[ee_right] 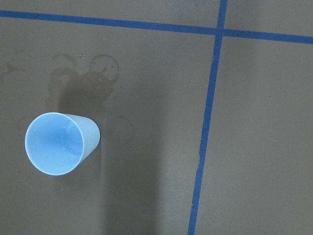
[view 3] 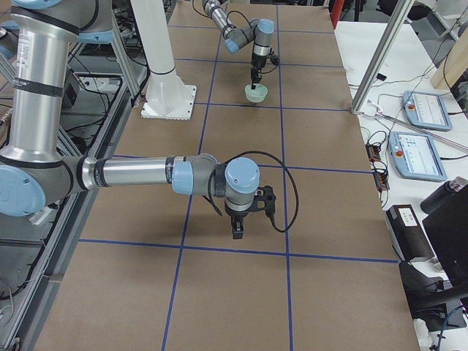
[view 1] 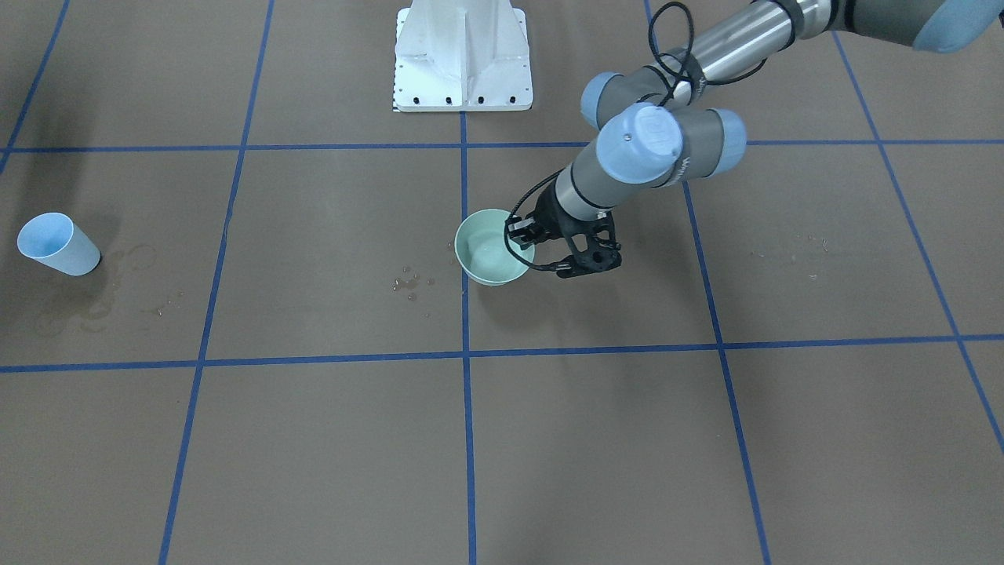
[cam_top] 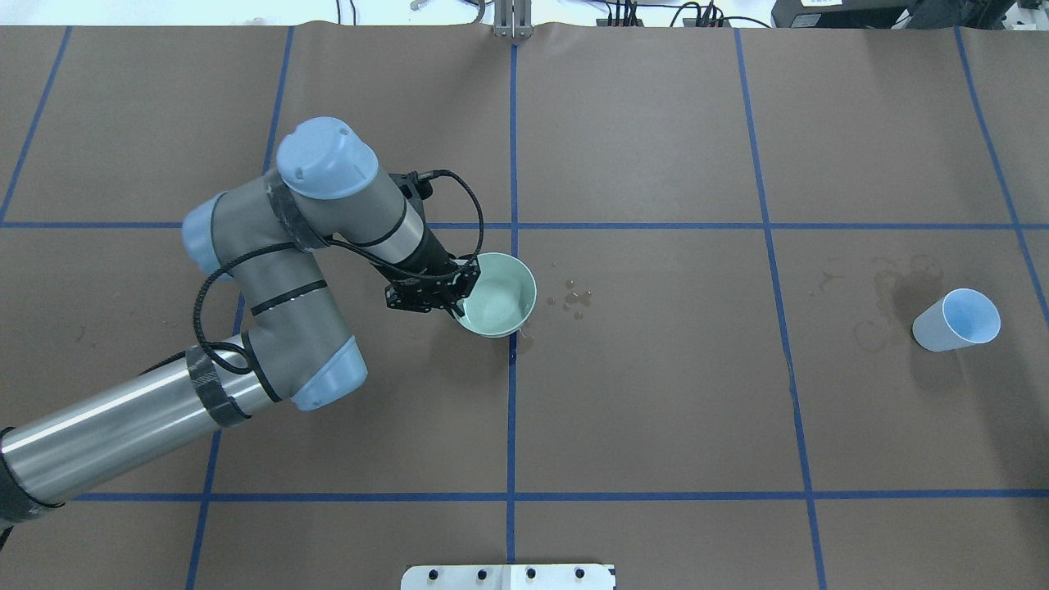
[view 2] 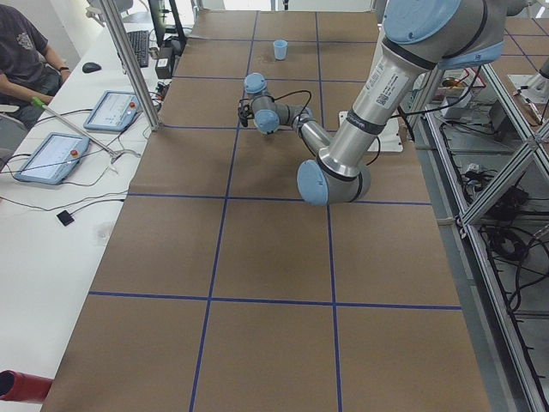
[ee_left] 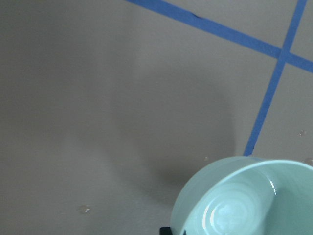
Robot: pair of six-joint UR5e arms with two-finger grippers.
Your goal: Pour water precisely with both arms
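Wide bare table (cam_top: 656, 393) all round the mint bowl (cam_top: 524, 283), only droplets (cam_top: 575, 297) just beside it. Pinched at its rim by the left gripper (cam_top: 460, 295), one finger inside, over shallow water (ee_left: 230, 215). Well apart from the bowl, an upright blue cup (cam_top: 957, 319), interior bare. Also far from the bowl, the right gripper (view 3: 238, 223), empty, whether open or closed impossible to tell.

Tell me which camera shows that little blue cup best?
The right wrist-mounted view: the blue cup is large there, upright, seen from above with its inside showing. The overhead and front-facing views show it small near their edges; the left side view shows a far speck. The left wrist and right side views do not show it.
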